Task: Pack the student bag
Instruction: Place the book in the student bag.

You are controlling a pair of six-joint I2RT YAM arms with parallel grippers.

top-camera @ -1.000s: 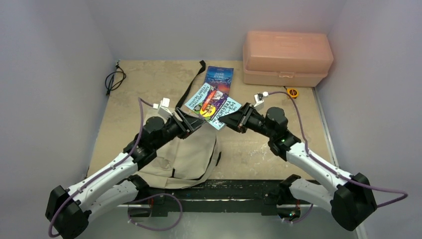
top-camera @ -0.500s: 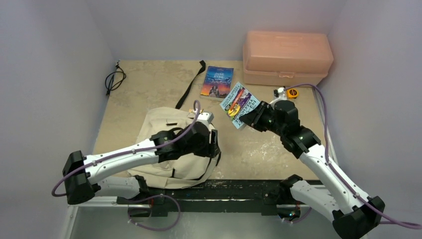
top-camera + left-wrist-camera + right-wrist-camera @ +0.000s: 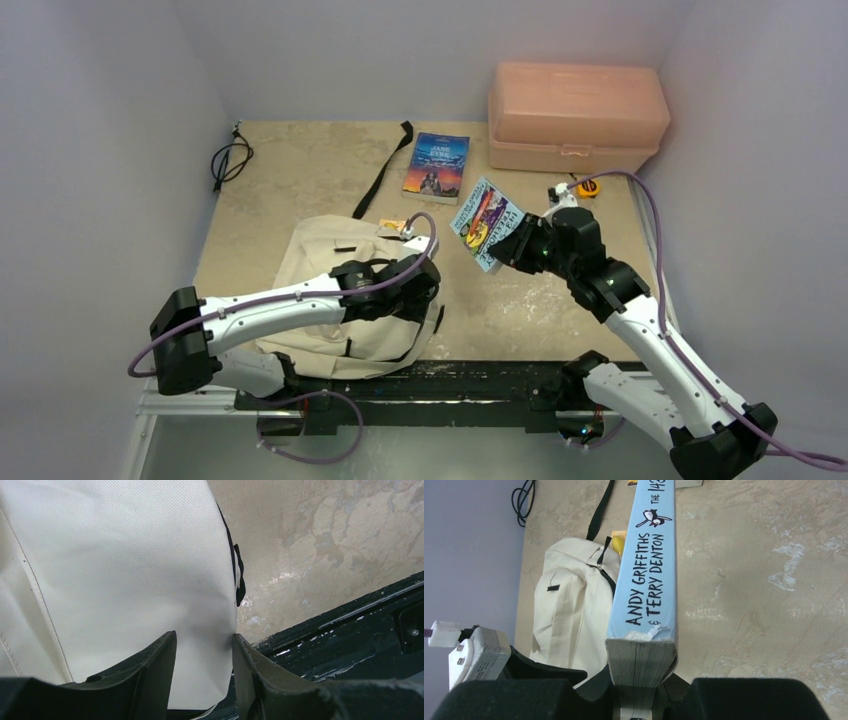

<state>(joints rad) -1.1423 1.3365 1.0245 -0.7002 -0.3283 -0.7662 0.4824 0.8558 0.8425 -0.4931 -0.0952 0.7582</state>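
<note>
The right gripper [image 3: 512, 246] clamps a blue book [image 3: 485, 222] by 1 end, spine up, above the table [image 3: 300, 160]. It is just right of the cream bag [image 3: 318, 250], which lies flat at the near left. The left gripper [image 3: 202, 639] hangs at the bag's right edge, jaws apart. Loading looks under way; next, the bag's mouth likely needs holding open.

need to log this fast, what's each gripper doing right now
left gripper: open, fingers over the student bag fabric
right gripper: closed, holding the blue book
</note>
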